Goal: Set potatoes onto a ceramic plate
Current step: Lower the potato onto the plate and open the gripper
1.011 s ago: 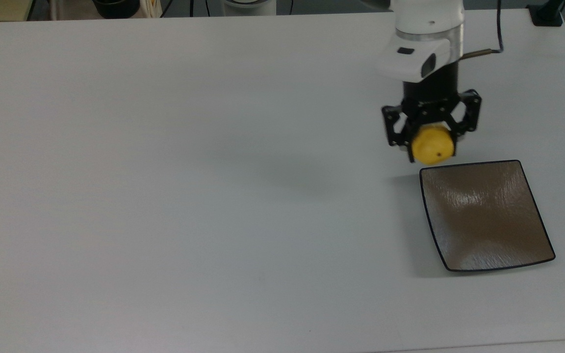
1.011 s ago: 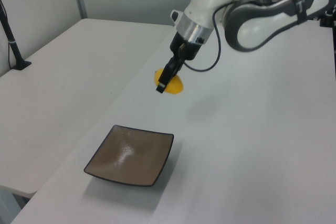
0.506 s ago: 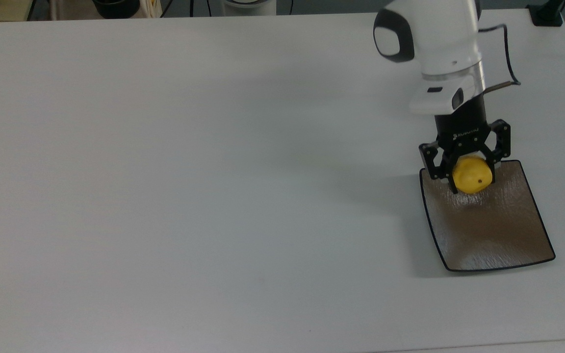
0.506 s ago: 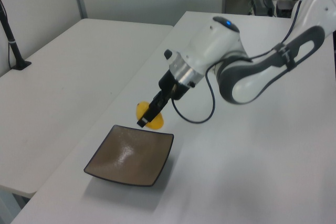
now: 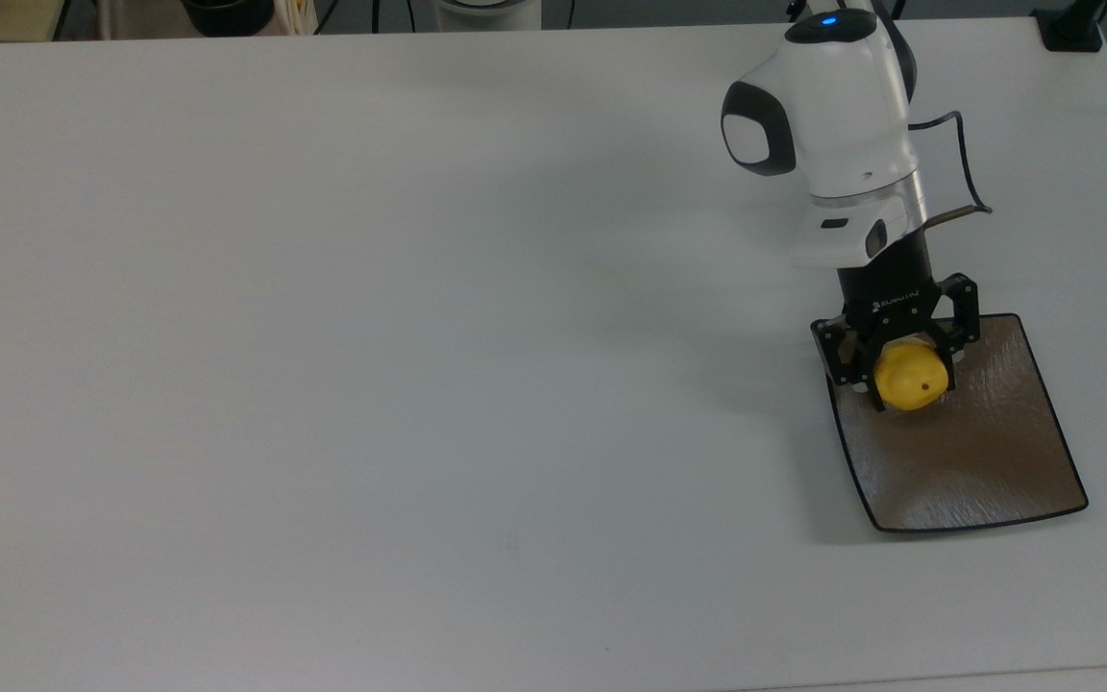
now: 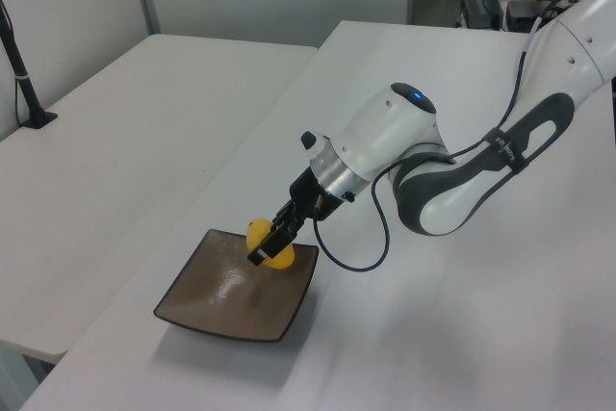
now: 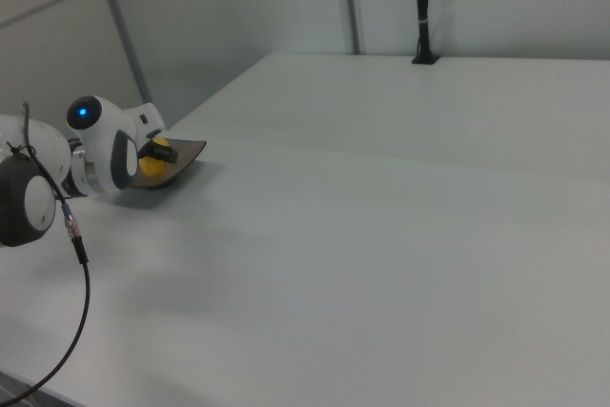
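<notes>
A broad white worktop (image 5: 371,384) is shown, matte and evenly lit, with the ceramic plate (image 5: 986,461) taken as the landmark. In the left view a second white table (image 6: 125,132) is seen beyond the ceramic plate (image 6: 207,305), parted from the worktop (image 6: 481,315) by a narrow seam, with a black post (image 6: 24,74) clamped at its far edge. Pale partition walls (image 7: 286,16) are seen behind the worktop (image 7: 381,235) in the right view, and a black pole (image 7: 421,7) is stood at the far edge.

The ceramic plate is square, brown and glossy, with a thin dark rim and a faintly streaked surface; it is set near the top view's right edge of the worktop. Over its upper-left part in the top view, the potato (image 5: 909,380) is seen, bright yellow with a small dark spot. The gripper (image 5: 907,370) is opening around the potato (image 6: 262,243), one black finger at each side. Whether the potato touches the plate surface cannot be told. In the left view the gripper (image 6: 271,245) is reached down at a slant over the plate's far corner from the white arm (image 6: 385,156). In the right view the potato (image 7: 158,153) is seen beside the arm's white housing (image 7: 105,145), at the plate (image 7: 176,164).
</notes>
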Action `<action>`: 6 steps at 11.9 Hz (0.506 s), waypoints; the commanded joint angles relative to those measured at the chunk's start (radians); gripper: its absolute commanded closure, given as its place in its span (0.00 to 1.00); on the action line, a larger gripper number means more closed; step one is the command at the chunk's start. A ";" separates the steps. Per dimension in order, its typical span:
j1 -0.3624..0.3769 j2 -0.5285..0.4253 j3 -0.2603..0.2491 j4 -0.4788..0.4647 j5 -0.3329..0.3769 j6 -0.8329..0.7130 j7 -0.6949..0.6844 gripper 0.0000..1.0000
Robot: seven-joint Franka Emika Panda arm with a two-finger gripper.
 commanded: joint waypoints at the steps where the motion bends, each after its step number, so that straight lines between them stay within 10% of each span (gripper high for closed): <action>1: 0.006 0.014 -0.008 0.014 -0.033 0.019 0.012 0.15; 2: 0.006 0.013 -0.008 0.014 -0.035 0.019 0.013 0.00; 6: 0.002 -0.034 -0.008 -0.017 -0.035 0.015 0.012 0.00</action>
